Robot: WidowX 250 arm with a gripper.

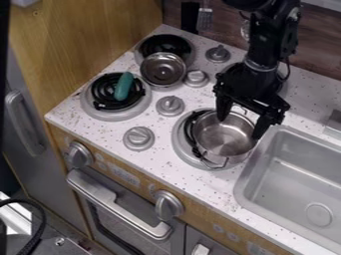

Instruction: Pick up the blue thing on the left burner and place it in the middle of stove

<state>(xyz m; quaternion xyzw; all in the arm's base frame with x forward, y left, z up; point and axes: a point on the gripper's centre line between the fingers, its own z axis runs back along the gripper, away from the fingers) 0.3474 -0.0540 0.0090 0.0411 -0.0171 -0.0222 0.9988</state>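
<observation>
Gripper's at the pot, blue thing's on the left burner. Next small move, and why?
I'd probably raise the gripper straight up: it hangs open at the rim of the pot, and the blue thing lies on another burner, so going sideways first might bump the pot.

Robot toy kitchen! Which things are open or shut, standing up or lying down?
Big pot: upright, no lid
Robot fingers: open, spread apart at the big pot
Blue-green thing: lying on the left burner
Small pot: no lid, looks a bit tilted
Oven door: shut
</observation>
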